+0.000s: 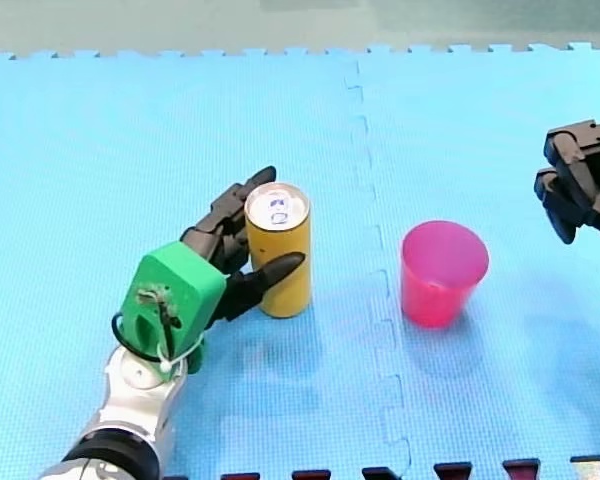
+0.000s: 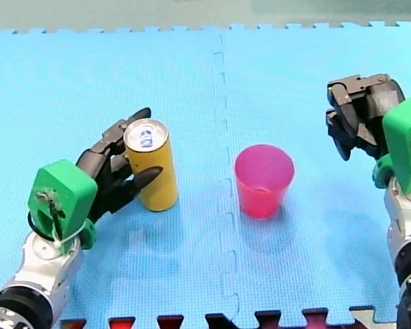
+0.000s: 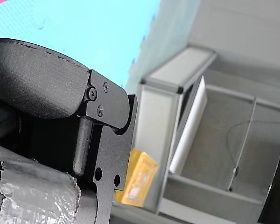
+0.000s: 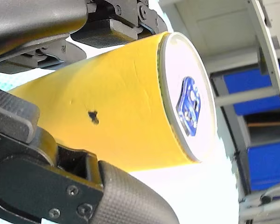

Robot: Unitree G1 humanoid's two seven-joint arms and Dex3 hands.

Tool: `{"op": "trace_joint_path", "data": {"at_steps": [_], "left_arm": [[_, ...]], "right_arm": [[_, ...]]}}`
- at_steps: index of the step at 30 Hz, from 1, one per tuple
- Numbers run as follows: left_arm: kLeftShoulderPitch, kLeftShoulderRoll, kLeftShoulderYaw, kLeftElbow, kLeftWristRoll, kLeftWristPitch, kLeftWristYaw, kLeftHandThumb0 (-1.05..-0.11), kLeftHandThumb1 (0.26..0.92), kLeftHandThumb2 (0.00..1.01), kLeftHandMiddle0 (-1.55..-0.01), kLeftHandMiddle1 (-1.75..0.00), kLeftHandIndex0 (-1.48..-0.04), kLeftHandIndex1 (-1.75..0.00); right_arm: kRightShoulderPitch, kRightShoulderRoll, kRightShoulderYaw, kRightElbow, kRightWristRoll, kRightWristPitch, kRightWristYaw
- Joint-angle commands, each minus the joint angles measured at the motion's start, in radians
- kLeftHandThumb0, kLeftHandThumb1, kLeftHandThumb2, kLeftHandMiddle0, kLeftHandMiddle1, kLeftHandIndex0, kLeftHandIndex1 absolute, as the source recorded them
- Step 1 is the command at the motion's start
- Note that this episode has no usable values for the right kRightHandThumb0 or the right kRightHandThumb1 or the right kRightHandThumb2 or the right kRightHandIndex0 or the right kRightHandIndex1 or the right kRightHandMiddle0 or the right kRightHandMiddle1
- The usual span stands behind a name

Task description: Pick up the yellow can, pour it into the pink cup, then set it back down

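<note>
A blue foam mat (image 1: 100, 150) of interlocking tiles across the frame, seam (image 1: 364, 150) down the centre, yellow can (image 1: 280, 235) upright left of centre, pink cup (image 1: 440, 275) upright right of centre, well apart.

The left arm (image 1: 130, 400) comes up from the near-left corner, its green wrist housing (image 1: 172, 298) tilted inward. The left hand (image 1: 232, 258) closes round the upright yellow can (image 1: 280, 232), two fingers (image 4: 32, 18) behind it and the thumb (image 4: 130, 198) across its front. The right hand (image 2: 356, 123) hangs at the far right, open and holding nothing.
</note>
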Motion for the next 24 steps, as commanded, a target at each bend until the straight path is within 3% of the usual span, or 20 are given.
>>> {"op": "trace_joint_path", "data": {"at_steps": [1,24], "left_arm": [[-0.001,0.01,0.009,0.003,-0.005,-0.01,0.002,-0.991,0.77,0.0,-0.39,-0.02,-0.32,-0.01],[0.003,0.036,0.008,0.008,0.022,-0.029,0.004,-0.913,0.752,0.0,-0.41,0.0,-0.35,0.0]], "right_arm": [[0.003,-0.008,0.001,-0.001,-0.001,-0.005,-0.002],[-0.008,-0.01,-0.009,0.007,0.009,0.008,0.016]]}}
